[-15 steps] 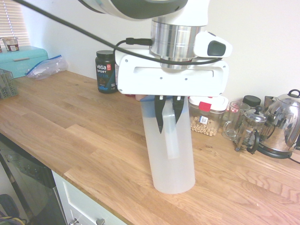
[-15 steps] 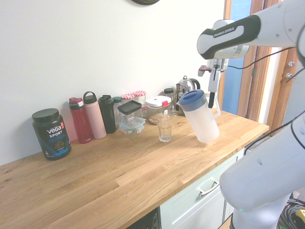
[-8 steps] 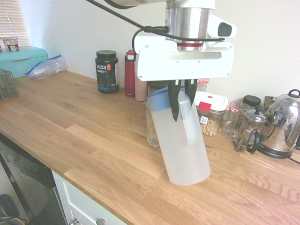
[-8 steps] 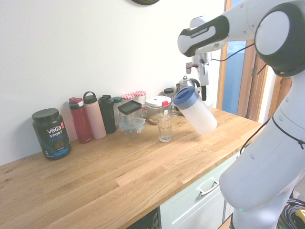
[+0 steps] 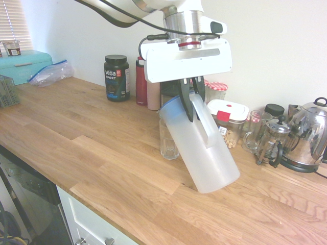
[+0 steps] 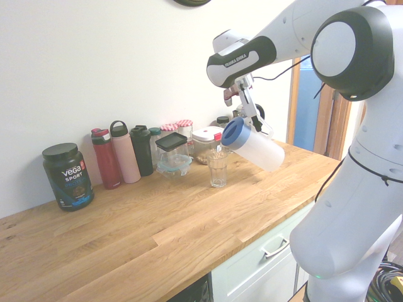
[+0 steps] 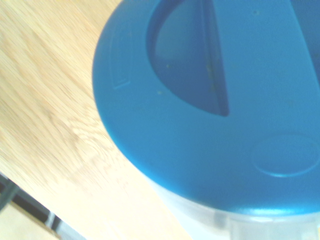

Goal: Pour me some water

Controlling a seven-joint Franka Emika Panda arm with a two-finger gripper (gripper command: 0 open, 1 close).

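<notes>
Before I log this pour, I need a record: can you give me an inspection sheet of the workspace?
Surface: wooden countertop, no spill seen.
Job's things: frosted plastic pitcher with blue lid tilted, lifted off the counter, lid end over the clear drinking glass; water not visible.
Clutter: black Vega tub, three bottles, jars, steel kettle, French press.
Grippers: fingers closed on the pitcher's handle.
Cables: black cable along the arm.
Surroundings: white wall, teal bread box.
</notes>
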